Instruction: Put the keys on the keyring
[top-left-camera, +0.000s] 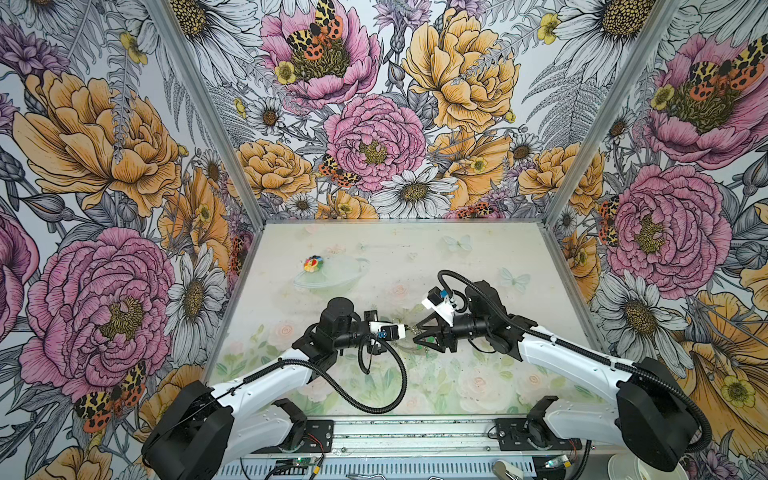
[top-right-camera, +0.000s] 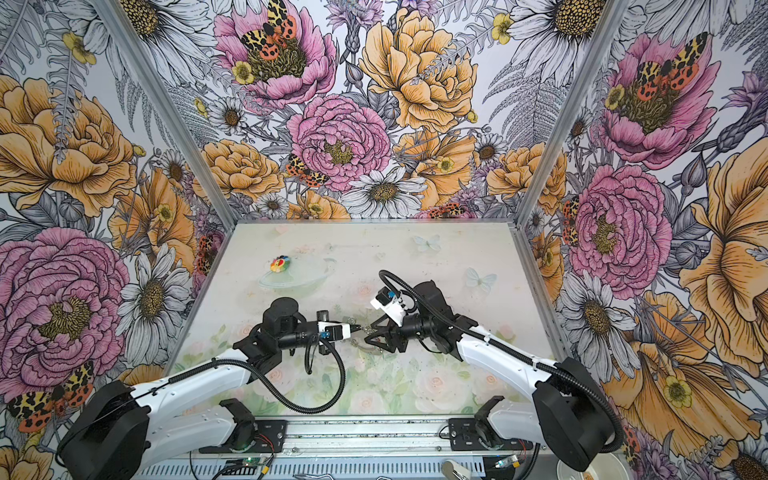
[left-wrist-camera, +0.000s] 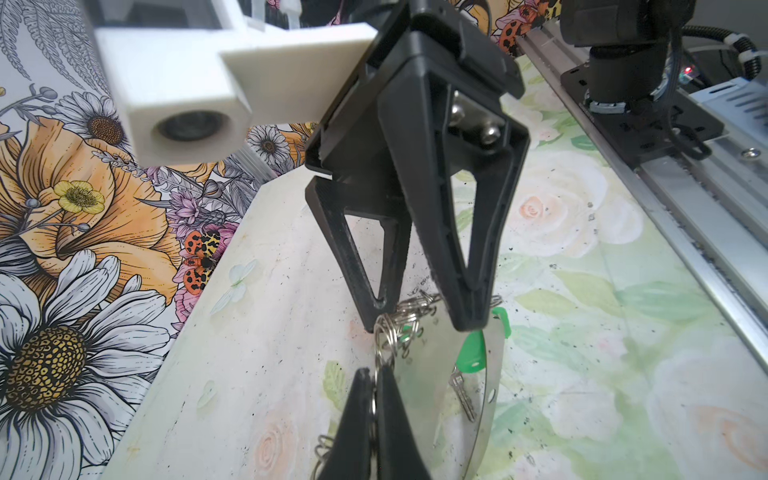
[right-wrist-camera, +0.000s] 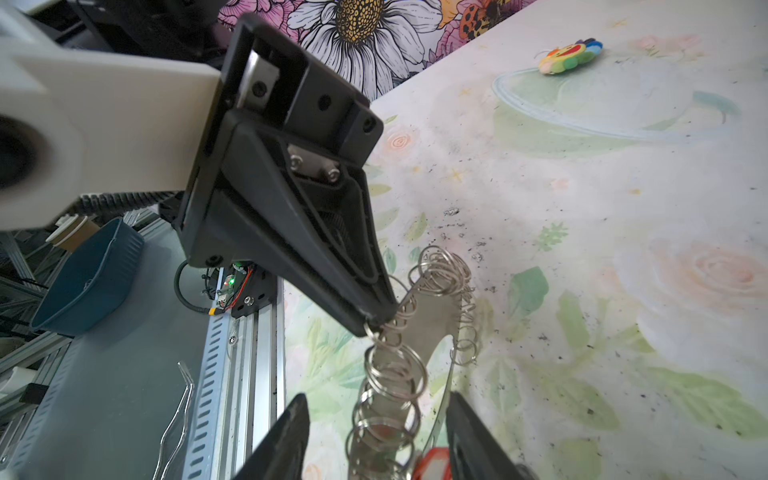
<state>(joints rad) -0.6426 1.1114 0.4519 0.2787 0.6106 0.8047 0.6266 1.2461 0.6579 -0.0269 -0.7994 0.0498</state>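
The keyring (left-wrist-camera: 419, 374) is held on edge above the table, a flat grey plate fringed with silver wire loops (right-wrist-camera: 395, 374). My left gripper (left-wrist-camera: 374, 374) is shut on one of those loops; it shows again in the right wrist view (right-wrist-camera: 372, 322). My right gripper (right-wrist-camera: 378, 397) is open, its fingers (right-wrist-camera: 291, 432) standing either side of the plate without touching it. A key with a green head (left-wrist-camera: 473, 353) hangs by the plate, and a second green head (left-wrist-camera: 502, 322) peeks out behind the right finger. In both top views the two grippers (top-left-camera: 409, 330) (top-right-camera: 368, 331) meet tip to tip mid-table.
A round multicoloured toy (top-left-camera: 312, 263) lies at the back left of the table. The aluminium rail (left-wrist-camera: 685, 199) with the arm bases runs along the front edge. Beyond it stand a blue bowl (right-wrist-camera: 87, 278) and a paper cup. A red piece (right-wrist-camera: 432, 461) shows beside the keyring.
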